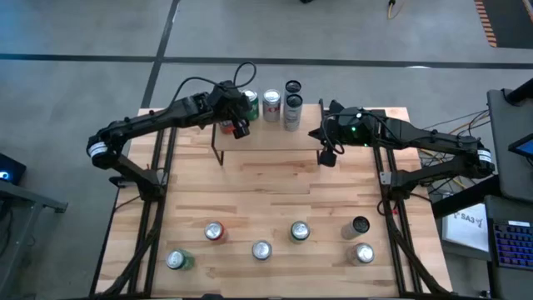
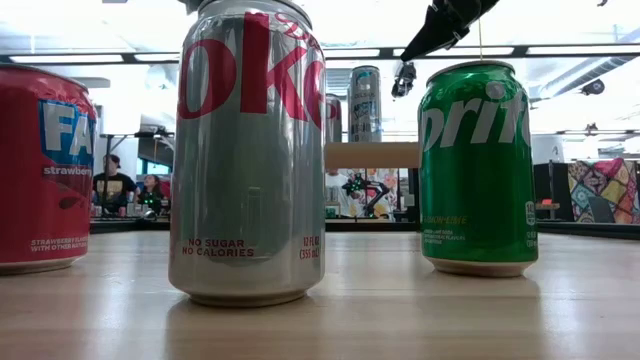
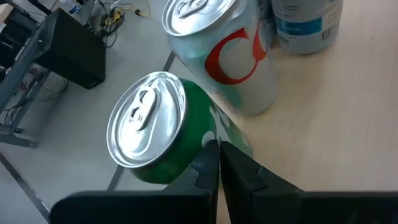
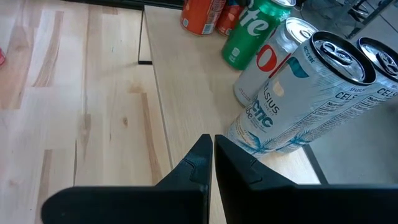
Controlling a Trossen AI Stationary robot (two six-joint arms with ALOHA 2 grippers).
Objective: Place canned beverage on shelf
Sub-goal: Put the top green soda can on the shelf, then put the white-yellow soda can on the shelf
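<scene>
The green aluminium can [image 3: 168, 124] on the raised light-wood shelf [image 1: 275, 137] is standing just ahead of the left gripper [image 3: 217, 152], whose empty, fully closed fingers are risking toppling it.

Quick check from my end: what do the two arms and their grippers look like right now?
Both arms are dark, slim and jointed, with black cables looping off them. The left gripper and right gripper have flat, black, angular fingers. The left arm carries a white band at its elbow; a green light glows on the right arm.
</scene>
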